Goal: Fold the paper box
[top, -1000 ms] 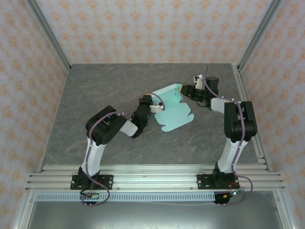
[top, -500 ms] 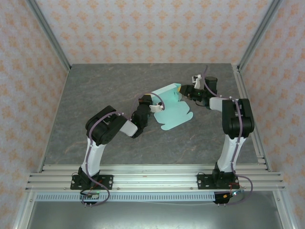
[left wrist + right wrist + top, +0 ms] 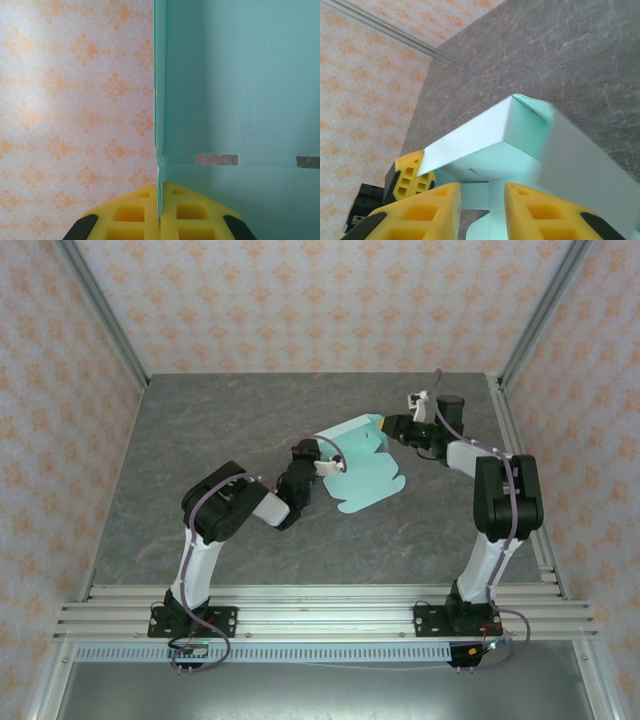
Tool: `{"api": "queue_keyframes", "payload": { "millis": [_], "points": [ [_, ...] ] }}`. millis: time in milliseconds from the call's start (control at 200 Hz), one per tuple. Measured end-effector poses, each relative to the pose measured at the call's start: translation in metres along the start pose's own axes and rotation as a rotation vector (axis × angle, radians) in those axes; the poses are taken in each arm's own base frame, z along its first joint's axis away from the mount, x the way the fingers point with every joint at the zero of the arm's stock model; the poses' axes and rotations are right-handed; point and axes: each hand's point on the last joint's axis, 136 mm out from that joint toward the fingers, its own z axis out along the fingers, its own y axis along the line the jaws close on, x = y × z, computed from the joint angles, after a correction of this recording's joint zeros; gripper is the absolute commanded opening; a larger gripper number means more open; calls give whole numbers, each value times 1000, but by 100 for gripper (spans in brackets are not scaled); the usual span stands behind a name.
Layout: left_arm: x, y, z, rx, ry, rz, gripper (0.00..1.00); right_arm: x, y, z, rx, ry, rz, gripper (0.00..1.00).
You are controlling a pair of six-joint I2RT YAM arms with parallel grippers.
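Note:
The paper box [image 3: 365, 481] is pale mint-green card, half folded, in the middle of the table. One part lies flat and one panel [image 3: 352, 434] stands raised over it. My left gripper [image 3: 319, 457] is shut on the raised panel's left edge; in the left wrist view the card [image 3: 235, 100] runs straight between the closed yellow pads [image 3: 135, 212]. My right gripper [image 3: 390, 430] sits at the panel's right end, jaws apart. In the right wrist view its fingers [image 3: 427, 210] frame a gap with nothing clamped. The folded panel [image 3: 480, 135] rises just beyond them, and a blurred flap [image 3: 575, 165] is close by its right finger.
The grey stone-patterned table [image 3: 200, 430] has free room to the left and front. Patterned walls and metal frame posts [image 3: 100, 310] close it in on three sides. The left gripper's yellow fingers [image 3: 410, 172] hold the left end of the panel.
My right gripper's jaws have narrowed, and its arm has shifted slightly to the right. The left gripper and the raised panel have stayed put.

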Motion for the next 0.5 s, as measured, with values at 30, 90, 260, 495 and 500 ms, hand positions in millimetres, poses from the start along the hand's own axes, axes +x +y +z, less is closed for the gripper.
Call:
{"api": "queue_keyframes", "payload": {
  "millis": [30,90,260,495,500],
  "points": [
    [0,0,0,0,0,4,0,-2,1,-3,2,-6,-7,31],
    [0,0,0,0,0,9,0,-6,3,-9,6,-17,-19,32],
    [0,0,0,-1,0,17,0,-17,2,-26,44,-52,-35,34],
    [0,0,0,-1,0,31,0,-33,-22,-36,194,-68,-51,44],
    [0,0,0,-1,0,31,0,-34,-22,-36,195,-68,-53,44]
  ]
}}
